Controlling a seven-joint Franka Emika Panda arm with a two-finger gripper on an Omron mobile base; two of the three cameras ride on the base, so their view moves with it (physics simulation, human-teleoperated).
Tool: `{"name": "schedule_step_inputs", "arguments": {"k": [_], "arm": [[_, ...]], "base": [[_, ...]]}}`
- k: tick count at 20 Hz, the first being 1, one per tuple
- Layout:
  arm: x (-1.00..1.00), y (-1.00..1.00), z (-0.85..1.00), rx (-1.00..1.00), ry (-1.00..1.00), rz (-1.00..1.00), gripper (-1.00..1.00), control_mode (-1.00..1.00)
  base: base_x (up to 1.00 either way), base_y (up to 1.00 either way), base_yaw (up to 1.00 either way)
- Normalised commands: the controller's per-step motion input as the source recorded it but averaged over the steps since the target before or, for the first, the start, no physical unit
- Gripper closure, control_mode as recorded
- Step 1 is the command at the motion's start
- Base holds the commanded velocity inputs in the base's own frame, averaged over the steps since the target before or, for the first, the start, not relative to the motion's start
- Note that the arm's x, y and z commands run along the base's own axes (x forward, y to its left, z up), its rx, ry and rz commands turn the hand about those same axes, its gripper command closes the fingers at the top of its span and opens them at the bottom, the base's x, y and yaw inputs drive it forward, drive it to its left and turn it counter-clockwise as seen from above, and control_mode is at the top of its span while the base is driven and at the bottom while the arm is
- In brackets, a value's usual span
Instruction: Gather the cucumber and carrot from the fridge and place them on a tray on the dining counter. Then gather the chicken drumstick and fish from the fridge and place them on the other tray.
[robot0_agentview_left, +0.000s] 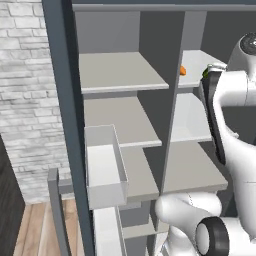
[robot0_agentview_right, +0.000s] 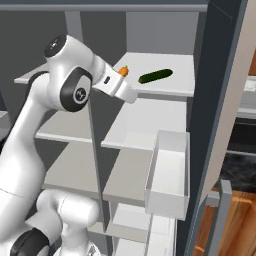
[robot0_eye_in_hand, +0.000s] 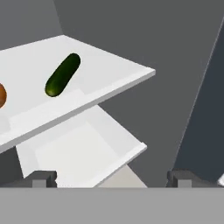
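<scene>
A dark green cucumber (robot0_eye_in_hand: 62, 75) lies on the upper white fridge shelf (robot0_eye_in_hand: 109, 74), with the orange carrot (robot0_eye_in_hand: 1, 96) to its left at the frame edge. From the right base camera the cucumber (robot0_agentview_right: 155, 75) and carrot (robot0_agentview_right: 123, 71) rest on that same shelf (robot0_agentview_right: 172, 87), just past my hand. In the left base view the carrot (robot0_agentview_left: 183, 71) shows beside the fridge's centre divider. My gripper (robot0_eye_in_hand: 113, 178) stands open and empty, short of the shelf's front edge and slightly below it. The trays, chicken drumstick and fish are out of view.
The fridge door (robot0_agentview_left: 62, 100) is swung open on the left, carrying a white door bin (robot0_agentview_left: 102, 170). A second white bin (robot0_agentview_right: 167, 175) hangs on the right-hand door. Grey shelves (robot0_agentview_right: 135, 125) stack below the upper one, split by a vertical divider (robot0_agentview_left: 172, 115).
</scene>
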Motion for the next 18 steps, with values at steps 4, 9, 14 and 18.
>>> {"name": "schedule_step_inputs", "arguments": {"k": [4,9,14,18], "arm": [[0.68,-0.06,0.0,0.06,-0.03,-0.03,-1.0,-1.0],[0.72,-0.04,0.0,0.01,-0.02,-0.03,-1.0,-1.0],[0.67,-0.07,0.0,0.04,0.0,-0.01,-1.0,-1.0],[0.61,-0.14,-0.03,0.01,0.0,0.0,-1.0,-1.0]], "base": [[0.0,0.0,0.0],[0.0,0.0,0.0],[0.0,0.0,0.0],[0.0,0.0,0.0]]}}
